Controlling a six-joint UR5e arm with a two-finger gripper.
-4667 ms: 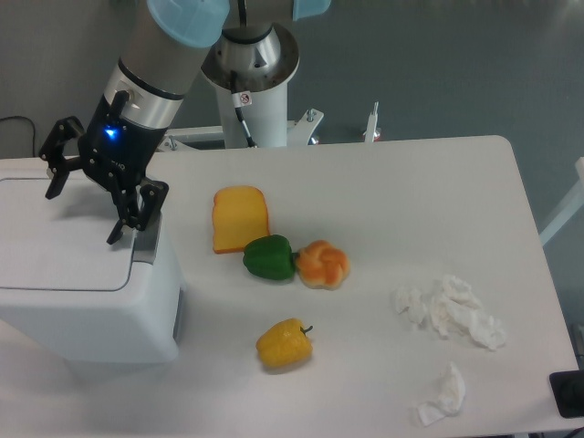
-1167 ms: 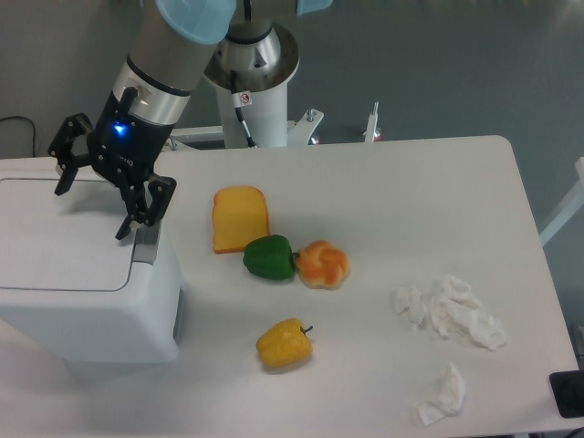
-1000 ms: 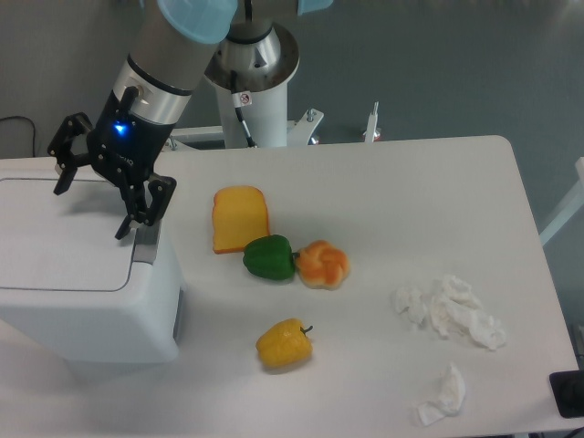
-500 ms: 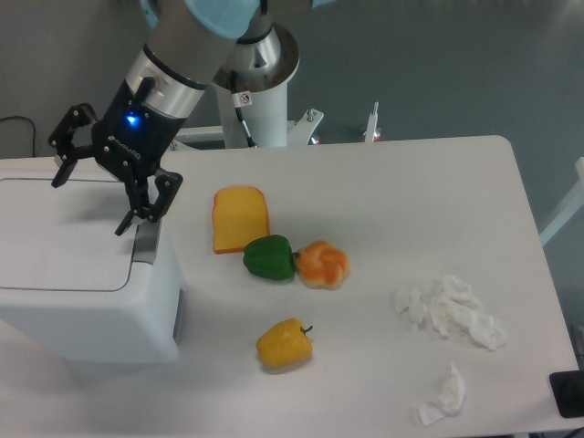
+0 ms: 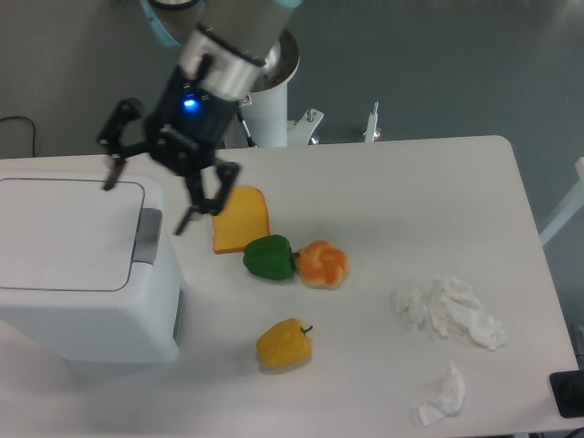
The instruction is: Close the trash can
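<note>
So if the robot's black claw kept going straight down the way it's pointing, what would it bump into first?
Probably the right edge of the big white boxy plastic trash can, near its grey latch tab. The open black gripper hangs about there, though depth is hard to judge.

My arm runs out past the top edge, the trash can is cut off at the left edge (its base too), and my fingers blur.

White boxy trash can sits left, flat lid shut.
</note>
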